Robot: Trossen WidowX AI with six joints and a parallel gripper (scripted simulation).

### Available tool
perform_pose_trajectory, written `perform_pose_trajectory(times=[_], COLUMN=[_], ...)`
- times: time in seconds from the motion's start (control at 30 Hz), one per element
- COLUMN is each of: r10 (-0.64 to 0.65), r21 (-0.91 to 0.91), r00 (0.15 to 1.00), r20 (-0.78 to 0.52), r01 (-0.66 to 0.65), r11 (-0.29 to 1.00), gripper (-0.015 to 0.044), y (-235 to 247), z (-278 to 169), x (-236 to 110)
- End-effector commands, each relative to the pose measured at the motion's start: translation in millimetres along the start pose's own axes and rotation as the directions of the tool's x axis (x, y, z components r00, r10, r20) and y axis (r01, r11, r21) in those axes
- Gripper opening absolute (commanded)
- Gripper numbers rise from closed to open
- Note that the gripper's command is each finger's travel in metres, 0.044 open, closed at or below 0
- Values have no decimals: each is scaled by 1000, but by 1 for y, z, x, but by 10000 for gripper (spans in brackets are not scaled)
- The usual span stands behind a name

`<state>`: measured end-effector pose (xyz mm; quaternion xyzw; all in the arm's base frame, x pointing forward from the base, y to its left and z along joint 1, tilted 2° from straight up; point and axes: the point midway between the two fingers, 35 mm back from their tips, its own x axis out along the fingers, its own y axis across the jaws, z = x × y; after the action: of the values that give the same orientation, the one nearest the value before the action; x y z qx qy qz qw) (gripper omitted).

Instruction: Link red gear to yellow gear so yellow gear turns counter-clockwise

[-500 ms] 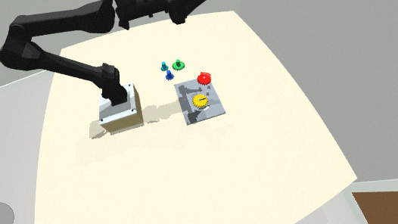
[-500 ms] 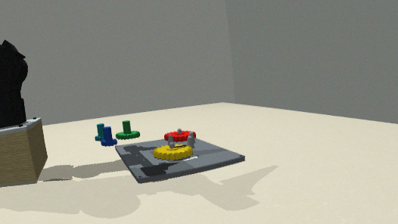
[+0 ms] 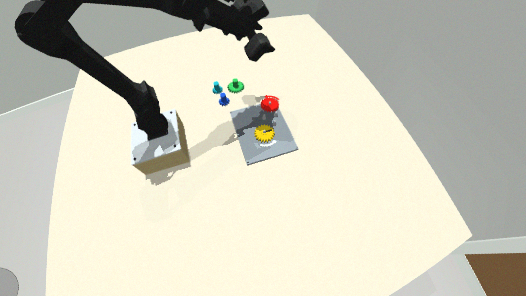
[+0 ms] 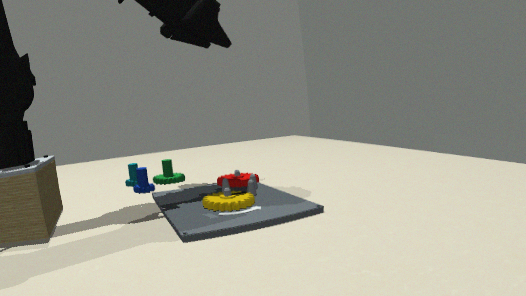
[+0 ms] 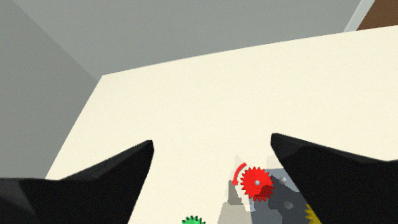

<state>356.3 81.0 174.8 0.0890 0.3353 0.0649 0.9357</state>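
Pale surface (image 3: pixel 300 215) (image 4: pixel 400 225) (image 5: pixel 200 100) under everything. Black arm (image 3: pixel 102 67) (image 4: pixel 15 110) on a wood-sided block (image 3: pixel 160 159) (image 4: pixel 22 210), left of the grey board (image 3: pixel 285 145) (image 4: pixel 290 207) (image 5: pixel 290 185) in top view. Gripper (image 3: pixel 262 40) (image 4: pixel 219 46) (image 5: pixel 212 142) raised above board level, fingers spread wide, nothing held. Yellow gear (image 3: pixel 264 133) (image 4: pixel 228 201) (image 5: pixel 312 215) and red gear (image 3: pixel 272 104) (image 4: pixel 238 180) (image 5: pixel 259 186) on board. Green gear (image 3: pixel 236 86) (image 4: pixel 168 177) (image 5: pixel 193 220), blue gear (image 3: pixel 224 100) (image 4: pixel 143 187), teal gear (image 3: pixel 217 88) (image 4: pixel 132 175): loose, upright, off board's upper-left side in top view. Bare grey pegs (image 4: pixel 226 187) (image 5: pixel 288 205) on board, exact count unclear.
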Motion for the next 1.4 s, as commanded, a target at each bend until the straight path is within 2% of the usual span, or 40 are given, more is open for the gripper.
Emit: perform_pose_trajectory(times=[0.0, 0.2, 0.33, 0.57, 1.37], r10=[-15, -99, -173, -177, -177], r21=[34, 8, -51, -54, -54], r00=[959, 777, 629, 621, 621], r20=[-284, -621, -758, -763, -764], r01=[26, 133, 208, 212, 212], r11=[999, 991, 977, 976, 976], gripper=[440, 440, 440, 440, 440], y=[20, 43, 53, 54, 47], z=[-54, -124, -165, -169, -200], x=[30, 56, 59, 57, 81])
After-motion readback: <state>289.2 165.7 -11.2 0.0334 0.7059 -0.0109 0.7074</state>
